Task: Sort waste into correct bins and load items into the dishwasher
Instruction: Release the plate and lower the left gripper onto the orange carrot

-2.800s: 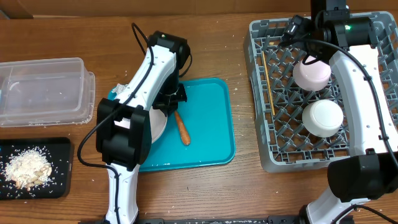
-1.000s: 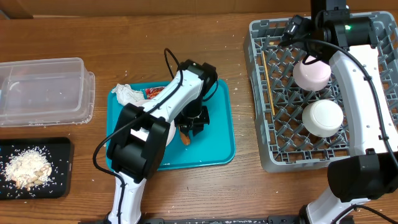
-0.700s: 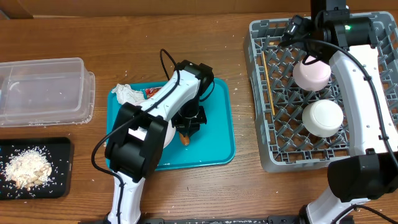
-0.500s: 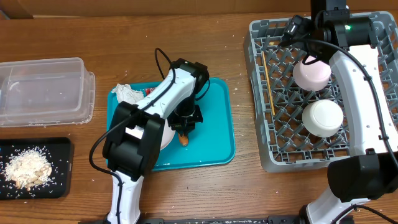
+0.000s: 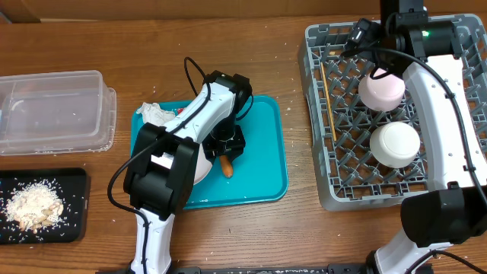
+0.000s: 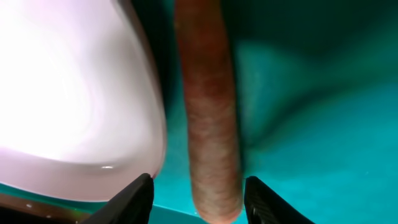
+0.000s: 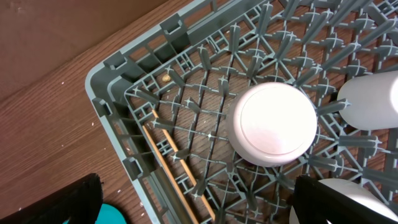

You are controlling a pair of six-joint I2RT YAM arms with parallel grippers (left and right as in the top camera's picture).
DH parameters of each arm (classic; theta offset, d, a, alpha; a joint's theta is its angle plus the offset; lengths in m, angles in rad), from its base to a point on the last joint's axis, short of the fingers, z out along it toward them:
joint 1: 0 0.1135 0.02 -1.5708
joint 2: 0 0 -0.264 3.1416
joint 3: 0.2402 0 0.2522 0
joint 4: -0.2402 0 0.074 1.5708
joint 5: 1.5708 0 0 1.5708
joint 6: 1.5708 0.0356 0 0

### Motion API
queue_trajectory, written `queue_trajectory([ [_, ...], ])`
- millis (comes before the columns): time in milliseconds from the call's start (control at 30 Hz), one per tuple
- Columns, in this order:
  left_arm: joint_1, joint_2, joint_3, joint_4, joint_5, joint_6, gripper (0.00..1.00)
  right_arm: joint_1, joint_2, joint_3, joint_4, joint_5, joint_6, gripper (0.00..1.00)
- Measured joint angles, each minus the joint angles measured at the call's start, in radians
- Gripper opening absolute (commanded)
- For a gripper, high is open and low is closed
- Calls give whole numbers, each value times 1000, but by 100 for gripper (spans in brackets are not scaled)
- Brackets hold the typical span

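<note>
An orange carrot-like stick (image 6: pixel 208 124) lies on the teal tray (image 5: pixel 262 152), right beside the white plate (image 6: pixel 74 93). My left gripper (image 6: pixel 199 199) is open and low over the tray, its fingers (image 6: pixel 134 199) straddling the stick's near end, with a gap on the plate side. From overhead, only the stick's tip (image 5: pixel 226 167) shows below the arm. A crumpled napkin (image 5: pixel 156 116) and a red wrapper (image 5: pixel 183 112) lie at the tray's back left. My right gripper (image 7: pixel 196 202) hangs wide open and empty over the dish rack (image 5: pixel 335 194).
The rack holds three upturned white bowls (image 5: pixel 381 90) (image 5: pixel 395 144) and chopsticks (image 5: pixel 327 103) along its left side. At far left stand a clear tub (image 5: pixel 53 110) and a black tray (image 5: pixel 72 221) with pale scraps (image 5: pixel 32 205).
My left gripper has shifted a little right and toward me over the teal tray and its jaws have widened around the stick. The stick stays on the tray. The right arm is still.
</note>
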Motion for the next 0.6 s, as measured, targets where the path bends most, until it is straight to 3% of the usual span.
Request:
queue_trajectory([
  [300,-3,0,-48,87,24,0,41,0,0,0,0,0,0,100],
  [600,-9,0,-64,76,11,0,35,0,0,0,0,0,0,100],
])
